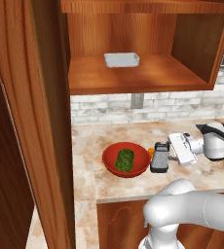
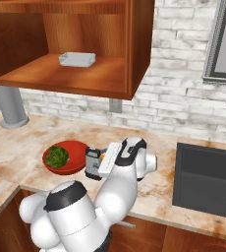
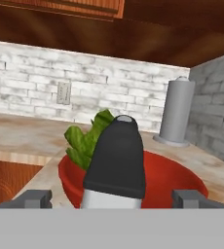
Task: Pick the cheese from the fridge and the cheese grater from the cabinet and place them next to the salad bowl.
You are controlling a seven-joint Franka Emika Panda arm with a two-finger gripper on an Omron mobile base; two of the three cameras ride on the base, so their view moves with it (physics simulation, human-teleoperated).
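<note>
With the cheese grater (image 1: 160, 156) upright on the counter (image 1: 109, 185), touching the salad bowl (image 1: 126, 159) at its 3 o'clock, cheese (image 1: 151, 151) tucked behind: gripper (image 1: 168, 154) spread wide, clear of both sides. Best withdrawn straight back toward 3 o'clock, level, without clipping the handle.

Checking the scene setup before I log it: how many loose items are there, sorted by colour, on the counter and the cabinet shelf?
Red: 1, the salad bowl
Orange: 1, the cheese
Silver-grey and black: 1, the cheese grater
White: 1, the tray on the cabinet shelf
Grey: 1, the cylinder
Green: 1, the lettuce in the salad bowl
Total: 6
</note>
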